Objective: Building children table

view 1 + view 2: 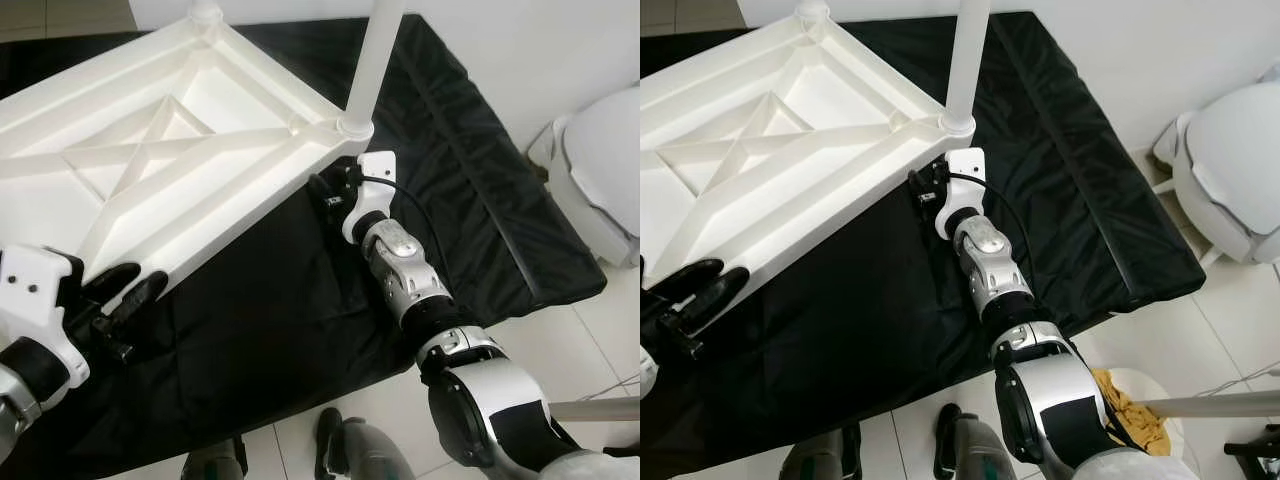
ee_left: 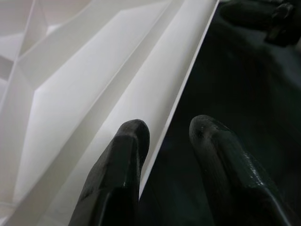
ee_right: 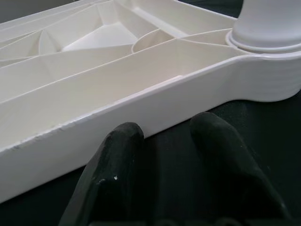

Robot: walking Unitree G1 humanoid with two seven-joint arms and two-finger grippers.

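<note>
On the black cloth (image 1: pixel 300 300), the upturned tabletop's (image 1: pixel 180 150) edge is straddled by the open left gripper (image 1: pixel 125 290); the right gripper (image 1: pixel 330 195), open and empty, is set just beside the leg socket (image 1: pixel 355 128).

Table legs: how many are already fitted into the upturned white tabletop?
2. One leg stands in the corner socket beside the right gripper. A second leg shows only its base at the far corner. The tabletop's other corners lie outside the pictures, so more may be hidden.

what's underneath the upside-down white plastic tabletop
A black cloth lies under the upside-down white plastic tabletop, spreading past its edges. What the cloth itself covers is hidden, and so is the tabletop's downward face.
</note>
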